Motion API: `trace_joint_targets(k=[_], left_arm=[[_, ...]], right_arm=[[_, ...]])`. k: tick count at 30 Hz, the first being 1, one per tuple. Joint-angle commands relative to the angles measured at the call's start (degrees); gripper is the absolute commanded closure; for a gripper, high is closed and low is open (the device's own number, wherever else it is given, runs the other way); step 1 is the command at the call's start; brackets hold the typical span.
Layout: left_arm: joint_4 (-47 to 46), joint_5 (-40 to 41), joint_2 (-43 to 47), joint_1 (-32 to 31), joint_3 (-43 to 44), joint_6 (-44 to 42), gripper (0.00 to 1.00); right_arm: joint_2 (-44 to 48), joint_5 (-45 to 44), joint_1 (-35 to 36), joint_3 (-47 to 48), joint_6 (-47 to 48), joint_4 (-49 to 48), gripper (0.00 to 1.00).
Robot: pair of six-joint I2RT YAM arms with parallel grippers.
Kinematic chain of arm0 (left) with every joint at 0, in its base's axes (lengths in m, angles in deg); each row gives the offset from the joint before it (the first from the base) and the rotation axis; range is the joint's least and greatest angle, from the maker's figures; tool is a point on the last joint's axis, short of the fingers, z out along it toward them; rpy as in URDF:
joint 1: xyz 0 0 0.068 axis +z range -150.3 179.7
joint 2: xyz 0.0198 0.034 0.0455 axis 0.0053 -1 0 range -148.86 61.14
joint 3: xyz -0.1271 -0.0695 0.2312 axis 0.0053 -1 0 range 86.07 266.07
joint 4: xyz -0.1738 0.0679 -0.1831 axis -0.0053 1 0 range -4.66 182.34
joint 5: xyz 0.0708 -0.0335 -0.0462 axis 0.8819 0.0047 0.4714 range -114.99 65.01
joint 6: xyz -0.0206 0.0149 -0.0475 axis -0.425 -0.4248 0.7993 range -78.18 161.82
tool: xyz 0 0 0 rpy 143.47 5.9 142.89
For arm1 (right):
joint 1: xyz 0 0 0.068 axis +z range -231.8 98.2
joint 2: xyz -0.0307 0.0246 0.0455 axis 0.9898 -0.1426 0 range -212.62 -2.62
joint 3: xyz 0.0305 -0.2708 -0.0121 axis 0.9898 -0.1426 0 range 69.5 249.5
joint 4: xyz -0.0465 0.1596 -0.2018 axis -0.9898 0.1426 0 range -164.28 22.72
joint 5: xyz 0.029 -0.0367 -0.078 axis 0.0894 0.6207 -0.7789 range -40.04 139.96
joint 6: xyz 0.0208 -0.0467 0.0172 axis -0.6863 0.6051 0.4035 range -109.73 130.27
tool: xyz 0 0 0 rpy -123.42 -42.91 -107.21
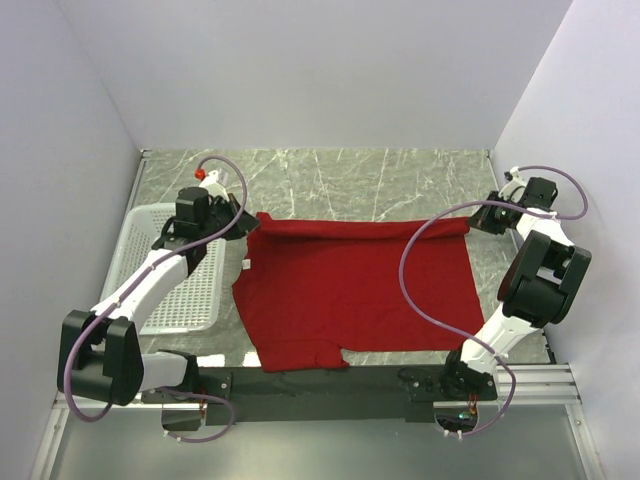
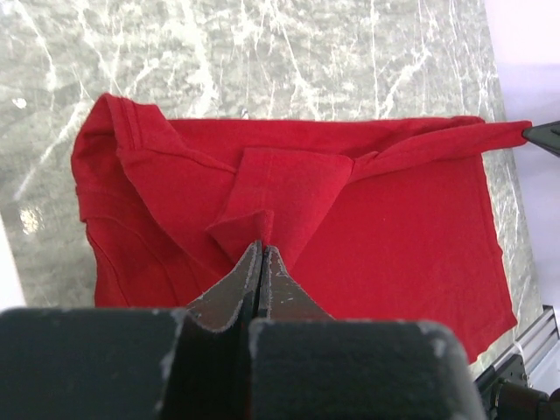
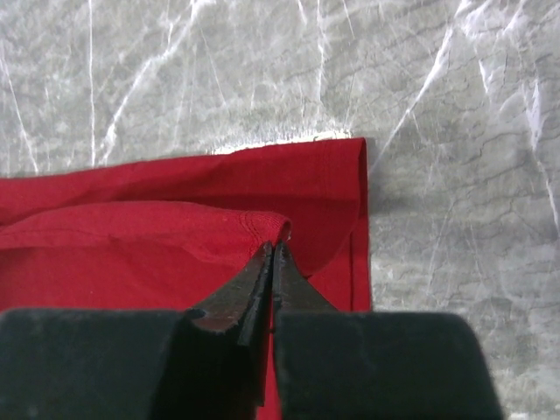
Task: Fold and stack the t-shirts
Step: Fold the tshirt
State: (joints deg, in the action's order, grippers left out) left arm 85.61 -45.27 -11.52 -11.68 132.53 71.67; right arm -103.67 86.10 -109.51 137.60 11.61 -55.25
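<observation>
A deep-red t-shirt lies spread on the marble table, its small white neck tag at the left edge. My left gripper is shut on a pinch of cloth at the shirt's far left. In the left wrist view the closed gripper holds a raised fold of the shirt. My right gripper is shut on the far right corner. In the right wrist view the gripper pinches the hemmed corner of the shirt. The far edge hangs lifted between both grippers, over the rest.
A white mesh basket stands at the left, partly under my left arm. Bare marble table lies beyond the shirt. Purple-white walls close in on three sides. A metal rail runs along the near edge.
</observation>
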Motion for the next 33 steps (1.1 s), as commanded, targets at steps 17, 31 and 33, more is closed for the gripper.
trace_joint_targets(k=[17,31,33], left_arm=[[-0.45,-1.35,2.7,-1.89,-1.28,0.56,0.99],[3.15,0.14,4.64,-2.16,-4.88,1.27,0.99],[3.24,-0.03,4.81,-2.16,-5.15,1.36,0.99]], right_arm=[[4.03,0.25,-0.42,-0.16,5.16,4.09,0.55],[1.48,-0.37,0.02,0.11,4.55,4.97,0.55],[1.3,-0.28,0.11,0.02,4.54,4.88,0.55]])
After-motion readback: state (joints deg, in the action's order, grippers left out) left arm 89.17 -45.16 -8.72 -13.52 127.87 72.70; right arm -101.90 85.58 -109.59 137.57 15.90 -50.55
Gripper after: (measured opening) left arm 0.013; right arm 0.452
